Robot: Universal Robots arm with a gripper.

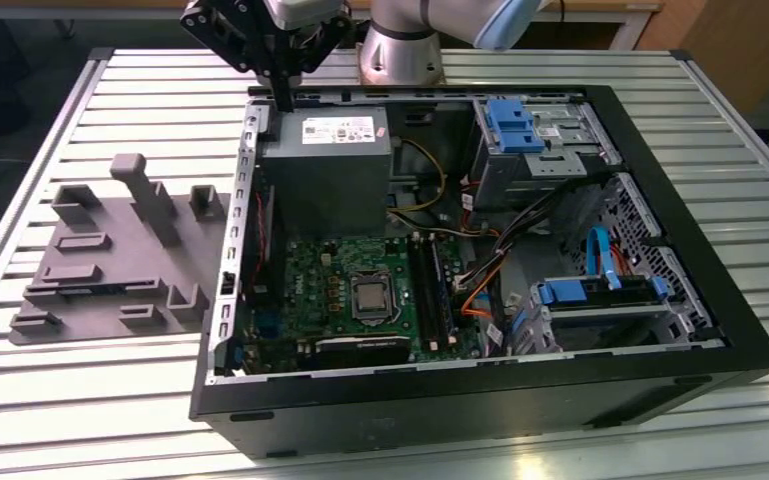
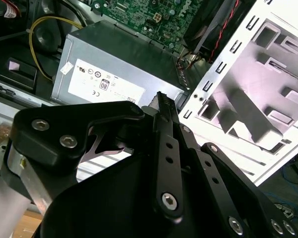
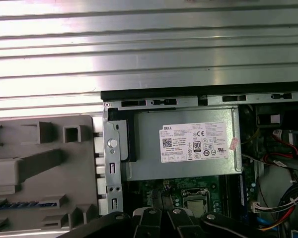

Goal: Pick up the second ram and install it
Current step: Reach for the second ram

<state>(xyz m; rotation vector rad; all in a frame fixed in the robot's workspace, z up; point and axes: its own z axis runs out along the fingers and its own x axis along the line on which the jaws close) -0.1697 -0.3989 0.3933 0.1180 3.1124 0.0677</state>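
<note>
Since my gripper (image 1: 284, 100) carries nothing that I can see, step: the pick-up, which I judge not yet begun.
gripper: drawn together into one narrow tip, with no gap showing in the exterior view. It hangs over the back rim of the computer case (image 1: 424, 93), just above the power supply (image 1: 324, 170).
ram (image 3: 22, 204): I take it to be the dark strip with bluish flecks lying in a slot of the grey holder (image 3: 54, 191) in the first wrist view, though it is too faint to be sure.
holder (image 1: 104, 285): it sits on the slatted table (image 1: 104, 410) outside the case wall, on the exterior view's left, well apart from my tip.
sockets (image 1: 427, 290): long and black, on the green board (image 1: 317, 290) inside the case. I cannot tell whether one is already filled.
next move calls for: getting across the case wall to the holder and spreading the jaws before any descent. I judge they must line up squarely along the strip's long thin edge, so the hold lands on its flat sides and does not tilt it in the slot.
</note>
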